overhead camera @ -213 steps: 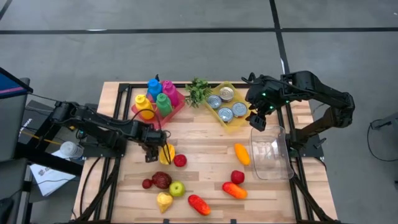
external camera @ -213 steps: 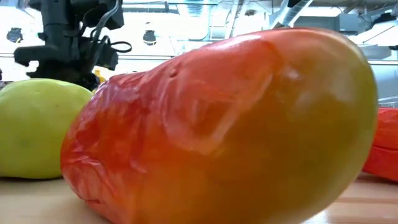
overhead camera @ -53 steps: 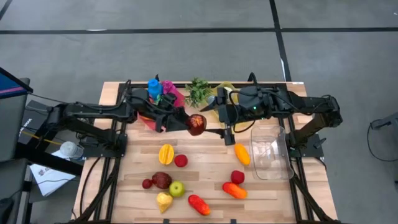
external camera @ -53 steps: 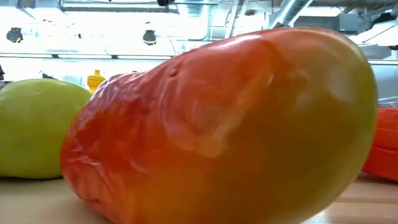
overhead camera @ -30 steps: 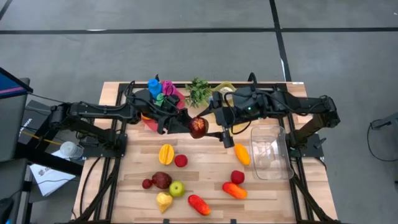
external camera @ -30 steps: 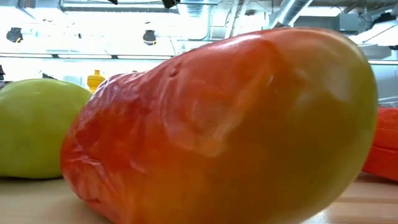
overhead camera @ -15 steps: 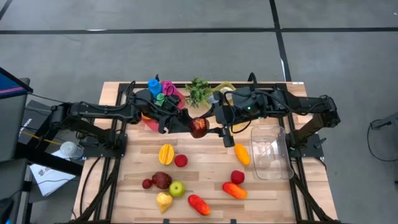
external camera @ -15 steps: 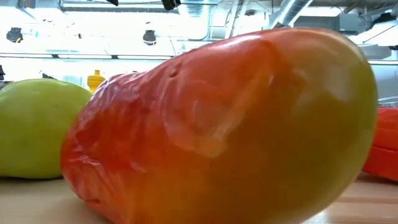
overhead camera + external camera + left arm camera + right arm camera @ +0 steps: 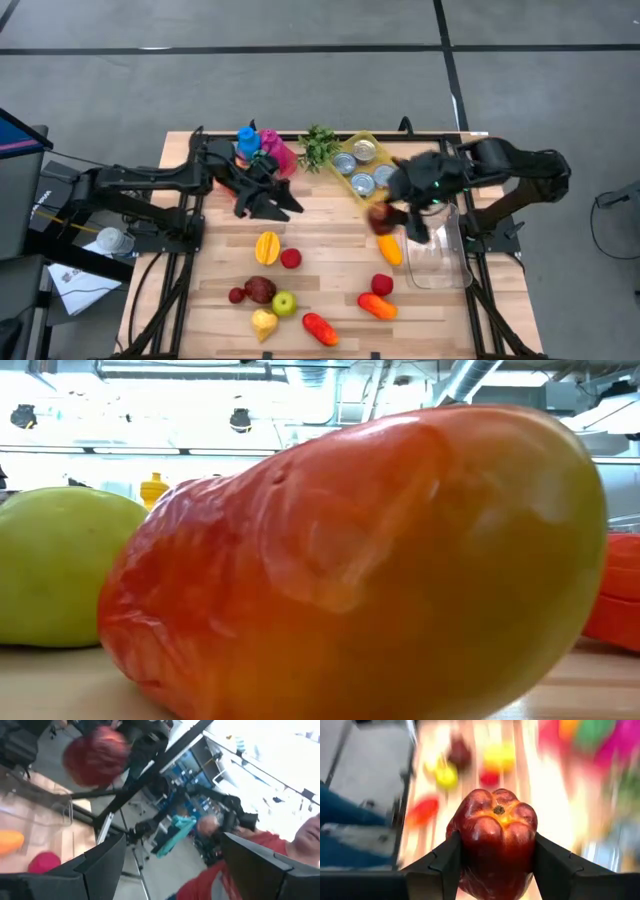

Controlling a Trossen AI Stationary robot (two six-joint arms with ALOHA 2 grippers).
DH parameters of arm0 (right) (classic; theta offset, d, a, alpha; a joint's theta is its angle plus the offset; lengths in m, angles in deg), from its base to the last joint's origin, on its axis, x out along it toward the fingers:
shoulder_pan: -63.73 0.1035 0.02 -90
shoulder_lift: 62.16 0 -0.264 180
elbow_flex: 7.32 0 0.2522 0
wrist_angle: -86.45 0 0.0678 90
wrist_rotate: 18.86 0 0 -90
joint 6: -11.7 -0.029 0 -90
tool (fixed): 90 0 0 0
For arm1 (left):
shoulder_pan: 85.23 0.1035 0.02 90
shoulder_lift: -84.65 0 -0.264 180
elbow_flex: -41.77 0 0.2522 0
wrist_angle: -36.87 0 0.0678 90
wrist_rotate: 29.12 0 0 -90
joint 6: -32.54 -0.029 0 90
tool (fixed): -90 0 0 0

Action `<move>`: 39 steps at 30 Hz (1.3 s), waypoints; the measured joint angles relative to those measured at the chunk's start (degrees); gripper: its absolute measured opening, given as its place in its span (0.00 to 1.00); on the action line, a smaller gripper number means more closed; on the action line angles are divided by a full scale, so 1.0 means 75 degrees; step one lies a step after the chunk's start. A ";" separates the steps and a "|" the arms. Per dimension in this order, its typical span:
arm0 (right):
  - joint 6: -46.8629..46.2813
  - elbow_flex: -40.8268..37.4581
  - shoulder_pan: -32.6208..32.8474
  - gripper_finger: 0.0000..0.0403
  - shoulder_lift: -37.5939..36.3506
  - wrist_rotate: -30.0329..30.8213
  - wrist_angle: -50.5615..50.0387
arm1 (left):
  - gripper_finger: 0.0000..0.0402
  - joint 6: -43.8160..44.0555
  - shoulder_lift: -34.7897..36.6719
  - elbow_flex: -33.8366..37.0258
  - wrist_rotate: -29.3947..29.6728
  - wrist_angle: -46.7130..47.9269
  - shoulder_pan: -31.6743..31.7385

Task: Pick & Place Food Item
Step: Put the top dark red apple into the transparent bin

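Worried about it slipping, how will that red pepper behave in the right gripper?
The red pepper looks glossy, so possibly slippery. Its lobed sides sit between the right gripper fingers, which probably helps. It likely rolls if dropped.

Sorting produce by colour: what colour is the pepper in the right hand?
Dark red bell pepper with an orange-yellow patch around its stem, clearest in the right wrist view.

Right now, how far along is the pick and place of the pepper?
Done: the red pepper is off the table, clamped in the right gripper. In hand: it hangs beside the clear container, not inside. The left gripper is open and empty over the boards. Left: drop the pepper in.
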 joint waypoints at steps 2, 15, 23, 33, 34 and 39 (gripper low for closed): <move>-0.1078 0.0003 0.0141 0.48 -0.0090 0.0179 -0.1355 | 0.78 -0.0278 0.0241 0.0000 -0.0081 0.0621 0.0001; -0.5306 -0.3666 0.1114 0.54 -0.0967 0.1320 -0.2202 | 0.78 -0.1531 0.1402 0.0014 0.0810 0.3459 0.0000; -0.5762 -0.6347 0.0650 0.55 -0.1158 0.1292 -0.1803 | 0.78 -0.1600 0.1586 0.0020 0.1079 0.3637 0.0032; -0.5281 -0.7449 -0.0002 0.71 -0.1221 0.0748 -0.0371 | 0.78 -0.1571 0.1826 0.0017 0.1128 0.3762 0.0099; -0.5240 -0.7449 -0.0038 0.75 -0.1228 0.0684 -0.0297 | 0.78 -0.1571 0.1843 0.0017 0.1125 0.3740 0.0099; -0.4990 -0.7428 -0.0206 0.91 -0.1224 0.0152 -0.0257 | 0.78 -0.1568 0.1884 0.0017 0.1120 0.3752 0.0099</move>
